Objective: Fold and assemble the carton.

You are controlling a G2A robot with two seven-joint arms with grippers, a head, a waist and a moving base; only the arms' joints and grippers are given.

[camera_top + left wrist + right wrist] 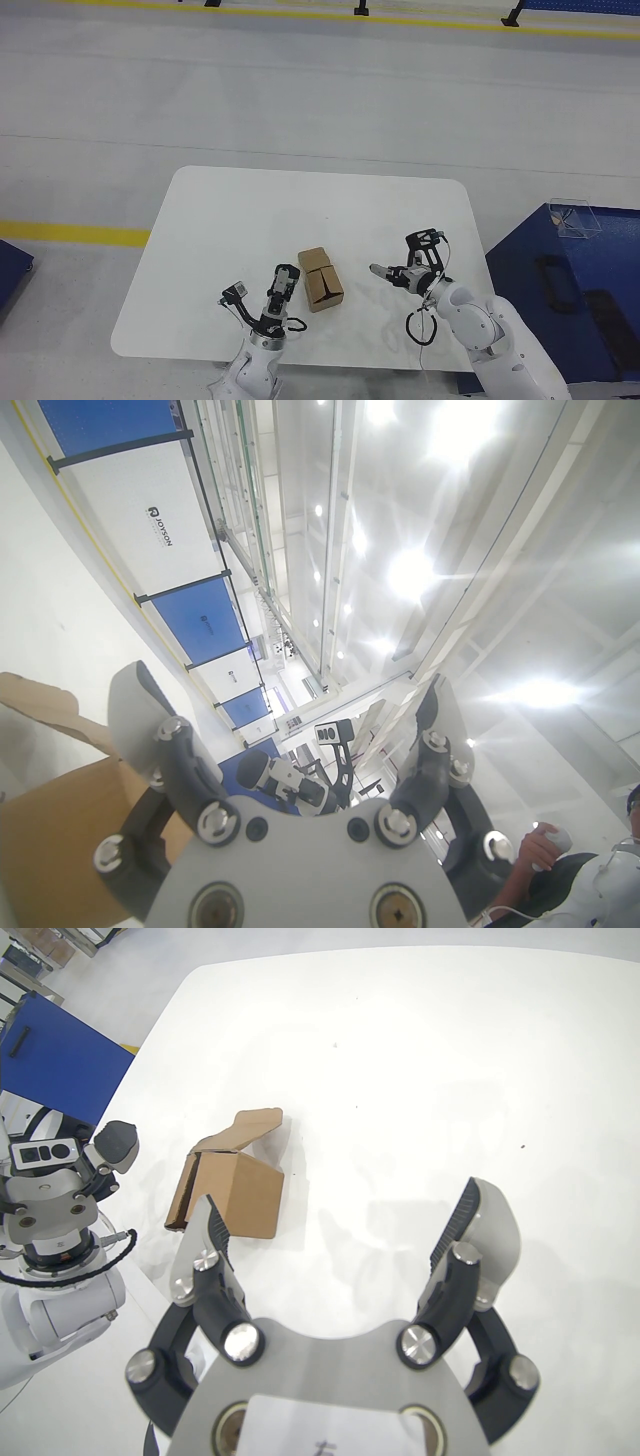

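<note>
Carton: small, brown cardboard; judged light, panels stiff, creases weak, easily slid if pushed from one side. Set near table edge nearest robot, about midway. End flap seemingly unfolded; hold best taken there. Left gripper just beside carton, spread wide, empty. Right gripper apart on opposite side, spread wide, empty.

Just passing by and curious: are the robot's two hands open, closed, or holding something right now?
Left hand: open, holding nothing, right next to the carton.
Right hand: open, holding nothing.
</note>
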